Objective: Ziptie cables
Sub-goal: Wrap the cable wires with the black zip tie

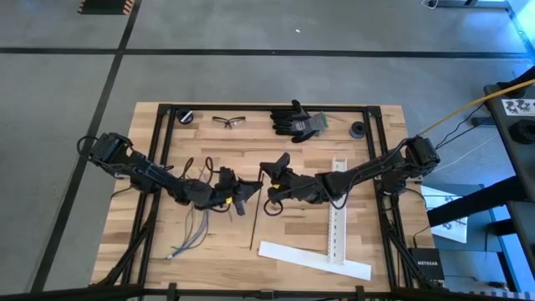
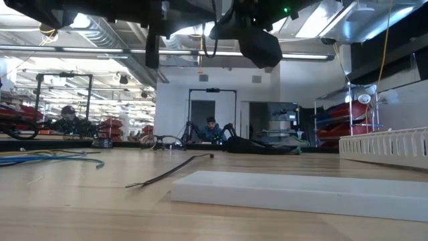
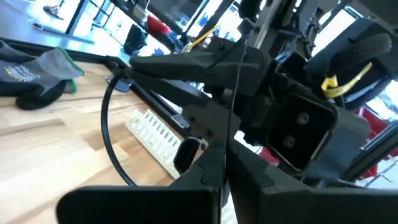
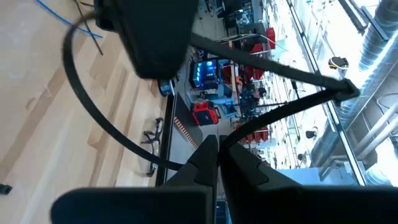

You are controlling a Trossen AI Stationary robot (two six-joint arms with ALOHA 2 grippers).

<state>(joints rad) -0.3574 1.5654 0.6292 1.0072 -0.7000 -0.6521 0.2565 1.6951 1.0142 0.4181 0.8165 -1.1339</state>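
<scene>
High view: overhead, straight down, far enough to take in whole table point(image 1: 276, 242) plus floor around.
Low view: at tabletop height, level across wood toward room behind; white strip point(image 2: 301, 194) close in foreground.
Left wrist view: close, faces across table toward gloves point(image 3: 37, 78).
Right wrist view: close, tilted toward room.
High and low views share glasses point(image 1: 229, 121).
</scene>
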